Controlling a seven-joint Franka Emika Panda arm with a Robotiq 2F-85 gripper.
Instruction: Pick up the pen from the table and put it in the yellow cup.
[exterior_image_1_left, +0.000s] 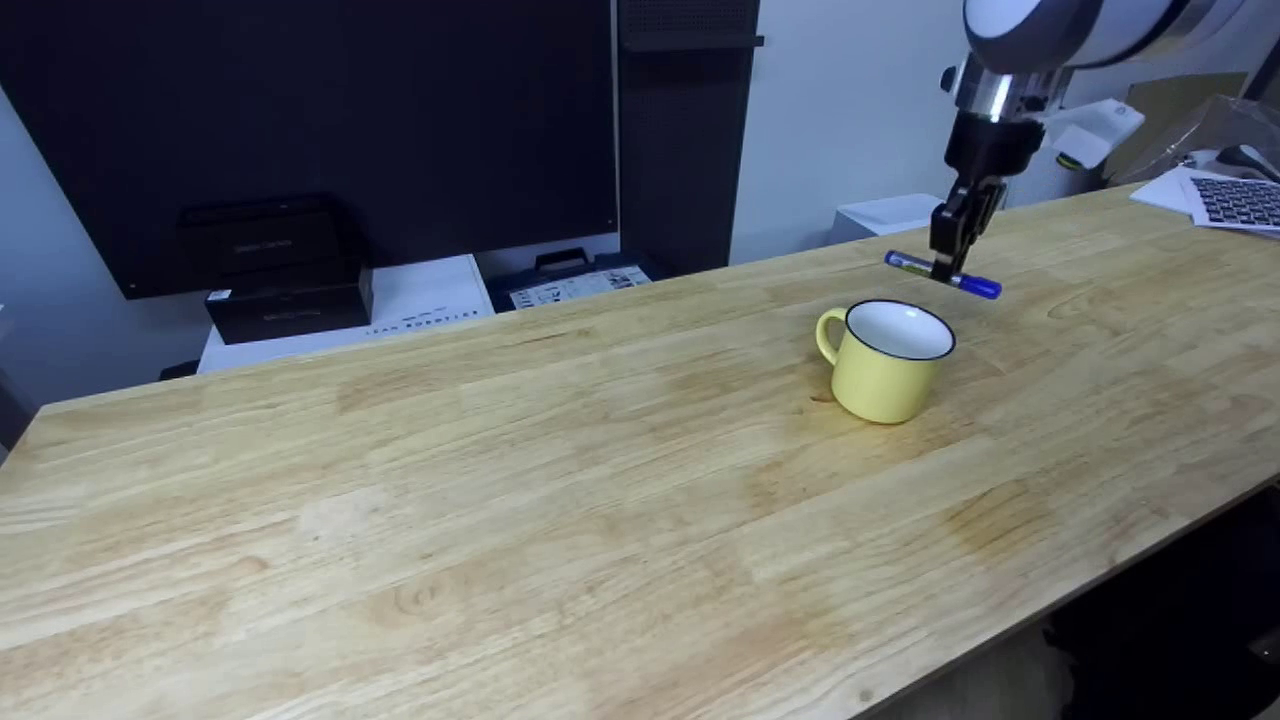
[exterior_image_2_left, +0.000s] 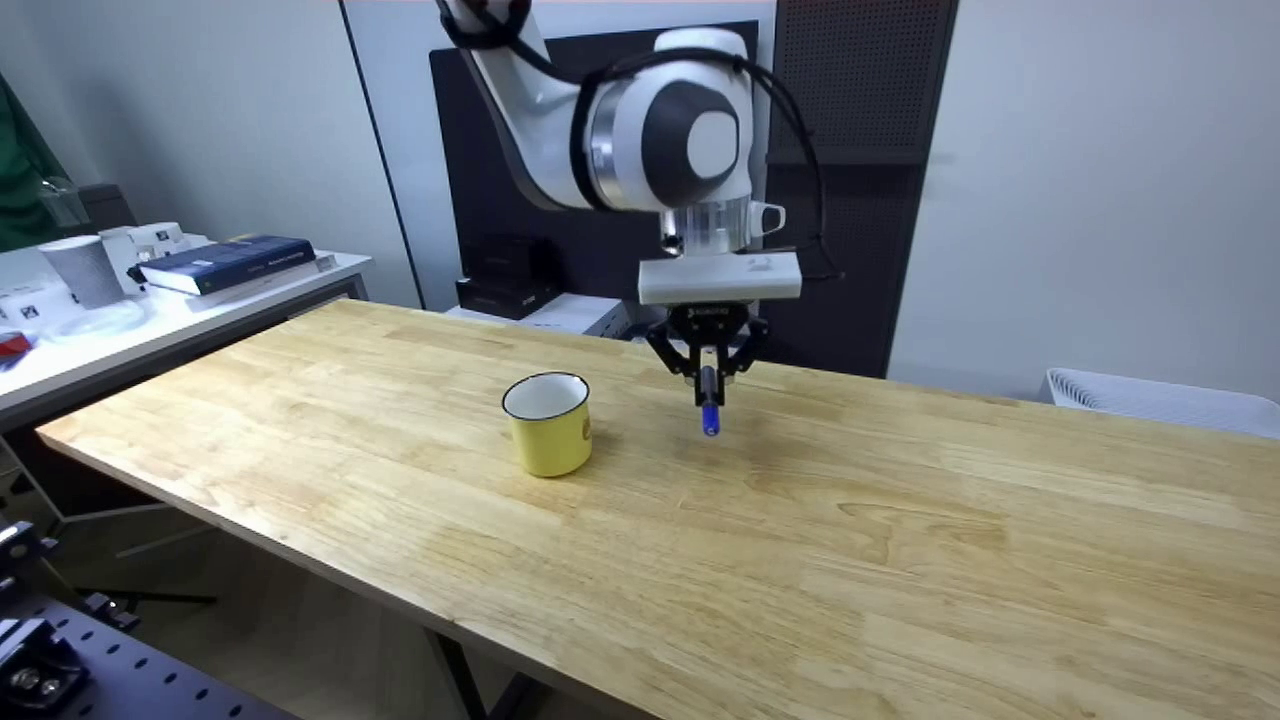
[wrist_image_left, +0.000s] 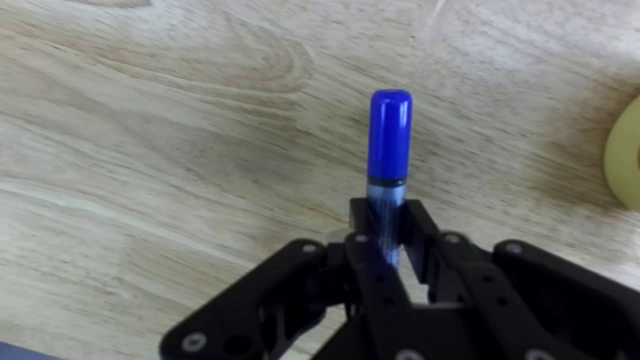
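Note:
My gripper (wrist_image_left: 386, 215) is shut on the blue pen (wrist_image_left: 390, 135), with a finger on each side of its grey-white barrel. The blue cap sticks out ahead of the fingers; part of the barrel is hidden by them. In both exterior views the pen (exterior_image_1_left: 980, 287) (exterior_image_2_left: 711, 420) is held roughly level, a little above the light-wood table (exterior_image_1_left: 500, 520). The yellow cup (exterior_image_1_left: 885, 380) stands upright on the table, apart from the gripper and close to it. Its white inside shows in both exterior views (exterior_image_2_left: 553, 445). In the wrist view only the cup's edge (wrist_image_left: 625, 160) shows at the right.
A keyboard-like patterned item (exterior_image_1_left: 1240, 203) and a clear plastic bag (exterior_image_1_left: 1215, 130) are at the table's far right end in an exterior view. Boxes (exterior_image_1_left: 290, 305) stand behind the table. A side table in an exterior view holds a thick book (exterior_image_2_left: 228, 265) and a grey cup (exterior_image_2_left: 85, 272).

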